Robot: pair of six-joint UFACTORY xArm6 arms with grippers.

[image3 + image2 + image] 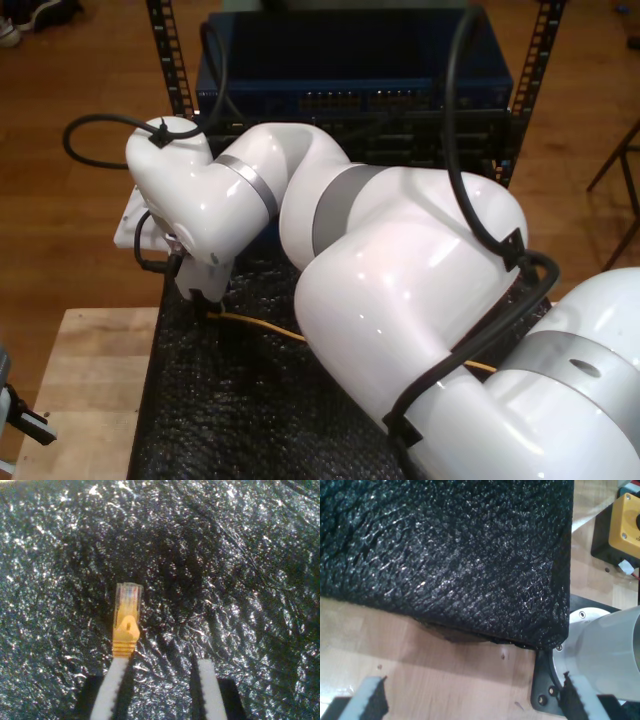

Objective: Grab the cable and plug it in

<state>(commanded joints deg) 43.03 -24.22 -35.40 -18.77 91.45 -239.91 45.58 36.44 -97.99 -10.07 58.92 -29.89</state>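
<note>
Grasp step: my second gripper point(161, 690) is partly open, one finger point(111, 687) beside the cable point(126, 625) plug on black mat point(240, 580). Next: centre, close.

Yellow-orange cable point(125, 630) with a small clear plug point(129, 598) at its tip, lying flat on the black textured mat point(240, 580). Thin cord point(262, 328) trailing across that mat toward the exterior view's right.

Black textured mat point(445, 555) on wooden table point(445, 680), yellow box point(626, 522) beyond its edge.
</note>
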